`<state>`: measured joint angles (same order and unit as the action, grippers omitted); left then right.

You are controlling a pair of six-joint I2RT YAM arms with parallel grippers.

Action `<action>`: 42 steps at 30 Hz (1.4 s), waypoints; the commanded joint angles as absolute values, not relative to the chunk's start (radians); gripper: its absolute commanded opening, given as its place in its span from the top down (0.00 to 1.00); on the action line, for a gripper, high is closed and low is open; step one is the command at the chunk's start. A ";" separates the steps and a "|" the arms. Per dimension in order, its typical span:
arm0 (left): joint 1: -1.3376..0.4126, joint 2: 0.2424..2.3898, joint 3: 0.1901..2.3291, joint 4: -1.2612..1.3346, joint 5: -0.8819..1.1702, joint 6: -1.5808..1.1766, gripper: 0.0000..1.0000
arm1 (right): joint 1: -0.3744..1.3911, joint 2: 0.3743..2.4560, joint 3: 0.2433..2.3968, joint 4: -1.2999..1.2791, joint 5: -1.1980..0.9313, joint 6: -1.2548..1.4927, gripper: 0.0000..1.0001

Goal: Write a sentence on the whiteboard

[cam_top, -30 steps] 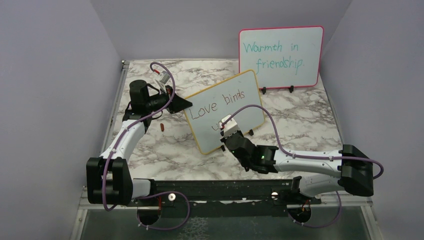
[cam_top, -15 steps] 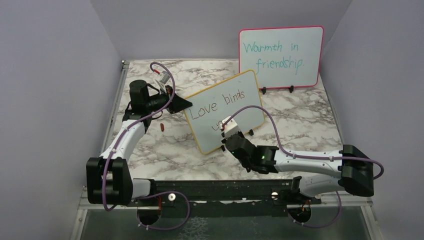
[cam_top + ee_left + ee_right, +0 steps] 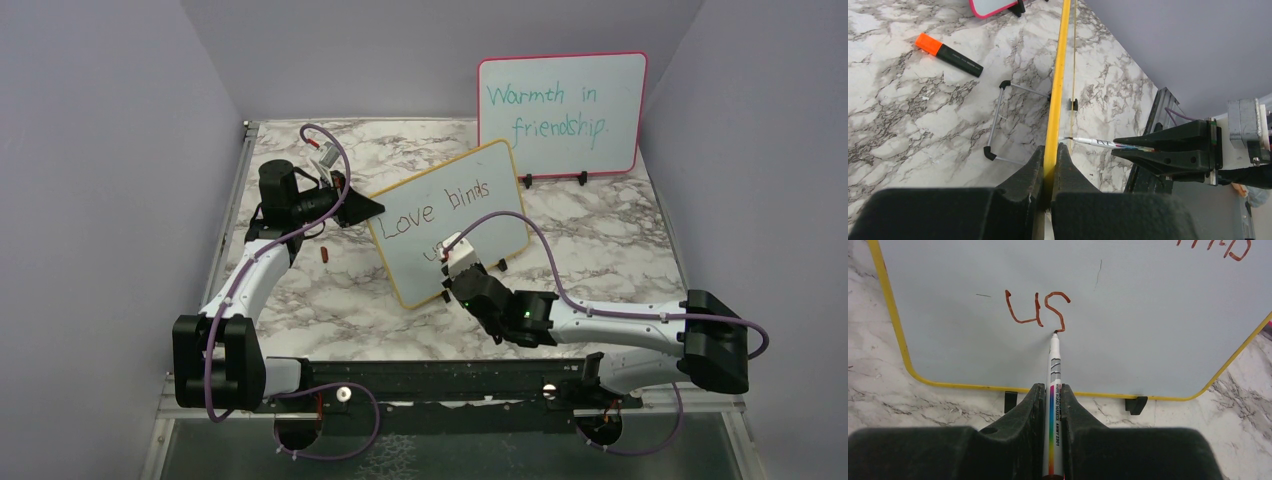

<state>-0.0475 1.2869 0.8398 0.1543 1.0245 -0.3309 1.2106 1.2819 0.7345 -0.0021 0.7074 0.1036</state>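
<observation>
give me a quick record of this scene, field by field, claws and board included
left claw: shut on the yellow edge of the whiteboard
right claw: shut on a pen
pen tip: at the end of the s stroke
writing: "Love binds us", reddish-brown
nearby: pink board at the back; orange-capped marker behind the whiteboard

1. A white tabletop with grey marble veining (image 3: 620, 230) spreads across the middle of the cell.
2. Plain matte lavender-grey walls (image 3: 100, 150) enclose it on the left, back and right.
3. A black metal rail (image 3: 430, 378) runs along its near edge.
4. The light is soft and even, with faint shadows.
</observation>
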 commanded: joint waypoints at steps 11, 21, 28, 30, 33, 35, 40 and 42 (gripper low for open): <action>-0.041 1.301 0.843 0.073 0.957 -0.259 1.00 | 1.206 1.259 0.741 0.026 0.637 0.101 0.99; -0.041 1.302 0.847 0.059 0.950 -0.250 1.00 | 1.206 1.192 0.719 0.014 0.696 0.089 0.99; -0.041 1.305 0.847 0.058 0.949 -0.249 1.00 | 1.172 1.155 0.698 0.019 0.709 0.066 0.99; -0.041 1.304 0.847 0.057 0.950 -0.249 1.00 | 1.151 1.143 0.679 0.035 0.696 0.062 0.99; -0.041 1.302 0.847 0.058 0.949 -0.249 1.00 | 1.120 1.133 0.666 0.050 0.674 0.063 0.99; -0.040 1.303 0.847 0.058 0.950 -0.250 1.00 | 1.109 1.132 0.657 0.063 0.667 0.060 0.99; -0.041 1.302 0.847 0.055 0.950 -0.249 1.00 | 1.089 1.127 0.642 0.095 0.651 0.058 0.99; -0.041 1.302 0.847 0.057 0.948 -0.247 1.00 | 1.084 1.125 0.639 0.108 0.651 0.052 0.99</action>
<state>-0.0479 1.2869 0.8452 0.1406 1.0245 -0.3241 1.0946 1.1488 0.6518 0.0391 0.6693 0.0677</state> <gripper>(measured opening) 0.040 0.174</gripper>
